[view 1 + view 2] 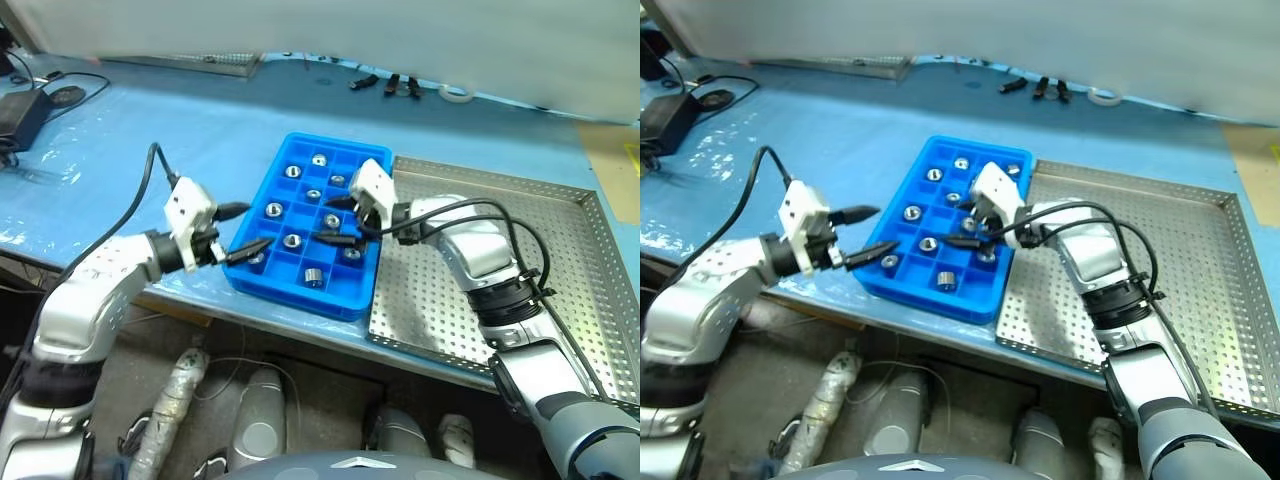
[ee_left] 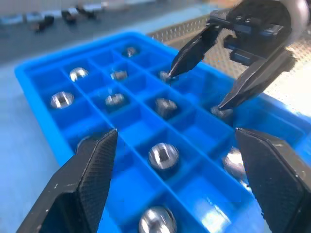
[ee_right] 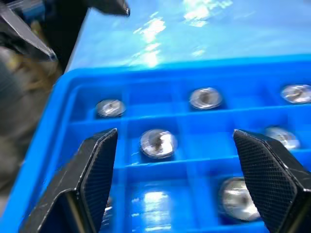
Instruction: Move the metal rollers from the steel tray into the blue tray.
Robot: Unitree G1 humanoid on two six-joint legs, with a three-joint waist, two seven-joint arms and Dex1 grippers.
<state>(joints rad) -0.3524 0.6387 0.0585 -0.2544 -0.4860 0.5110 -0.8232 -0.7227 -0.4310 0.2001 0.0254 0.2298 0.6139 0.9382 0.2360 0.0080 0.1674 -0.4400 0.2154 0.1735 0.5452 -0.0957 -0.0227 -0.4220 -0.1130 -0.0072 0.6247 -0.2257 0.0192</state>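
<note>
The blue tray (image 1: 352, 296) lies on the table near its front edge, and several of its compartments hold shiny metal rollers (image 1: 313, 276) (image 2: 163, 156) (image 3: 157, 142). To its right lies the steel tray (image 1: 560, 250), its perforated bottom showing beside my right arm. My left gripper (image 1: 256, 227) is open at the blue tray's near left corner, pointing in over it, with nothing between its fingers (image 2: 92, 179). Open and just as bare between the fingers, my right gripper (image 1: 328, 220) hovers over the middle of the blue tray, above the rollers. It also appears in the left wrist view as the right gripper (image 2: 197, 90).
A black power adapter (image 1: 20, 112) with cables sits at the far left. At the back are a narrow grey perforated strip (image 1: 205, 64), small black parts (image 1: 398, 85) and a white tape roll (image 1: 456, 94). The table's front edge runs just below both trays.
</note>
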